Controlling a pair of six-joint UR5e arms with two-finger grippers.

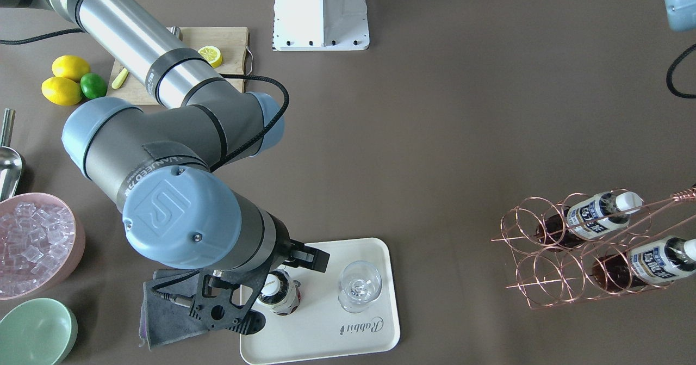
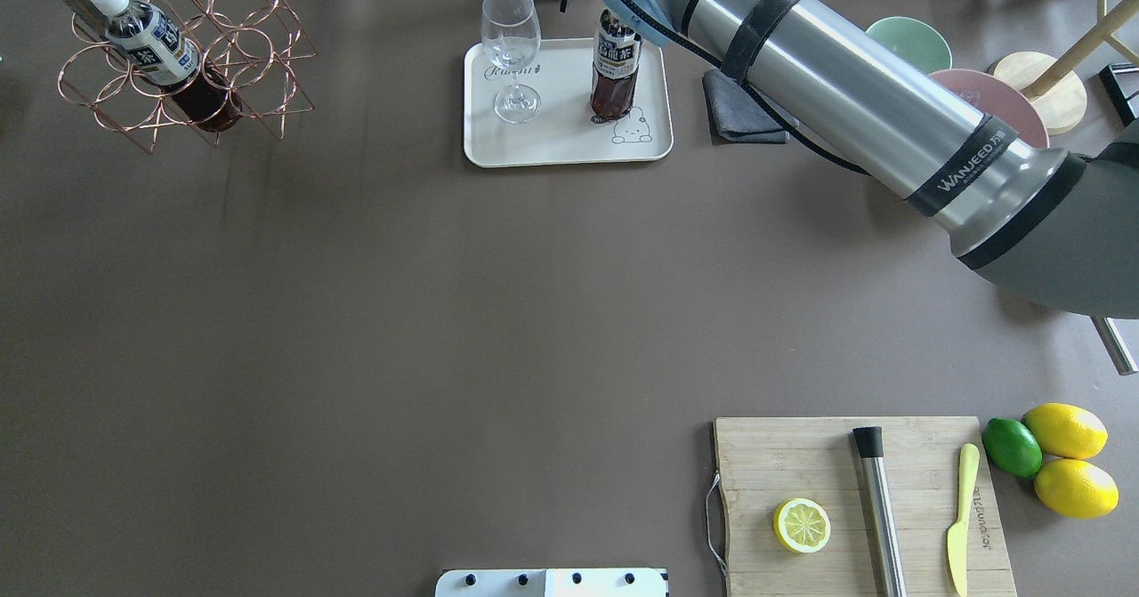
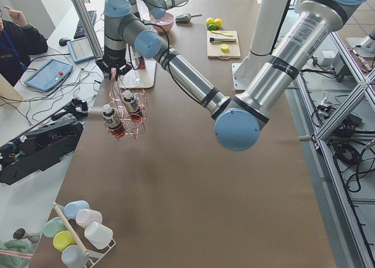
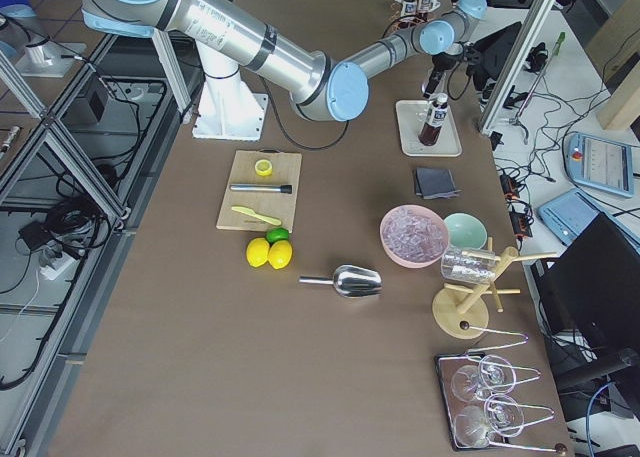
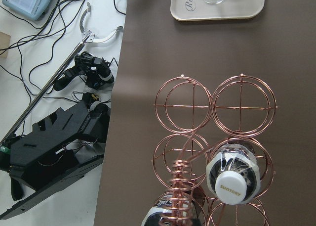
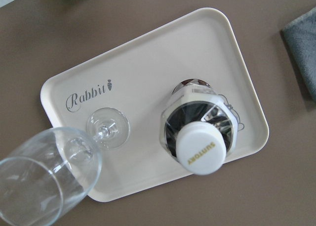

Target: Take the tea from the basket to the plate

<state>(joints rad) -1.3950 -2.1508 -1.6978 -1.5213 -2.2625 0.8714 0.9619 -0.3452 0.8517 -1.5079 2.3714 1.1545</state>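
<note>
- Tea [image 6: 200, 132] stands upright on the plate [image 6: 148, 53], cap up, beside a glass [image 1: 359, 286].
- Right gripper [image 1: 304, 257] hangs over it; it is open.
- Basket [image 1: 549, 256], well apart from the plate, holds two tilted bottles [image 1: 603, 215].
- Left gripper [image 3: 114, 73] holds the basket up by its top.

- Right arm [image 2: 854, 108] stretched far forward, right gripper [image 1: 302, 256] pointing down; its jaws are parted
- Left arm [image 3: 187, 80] extended, left gripper [image 3: 112, 70] hanging downward

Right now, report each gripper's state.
Left gripper: closed on the basket's top, holding it up.
Right gripper: open, above the tea on the plate.
</note>
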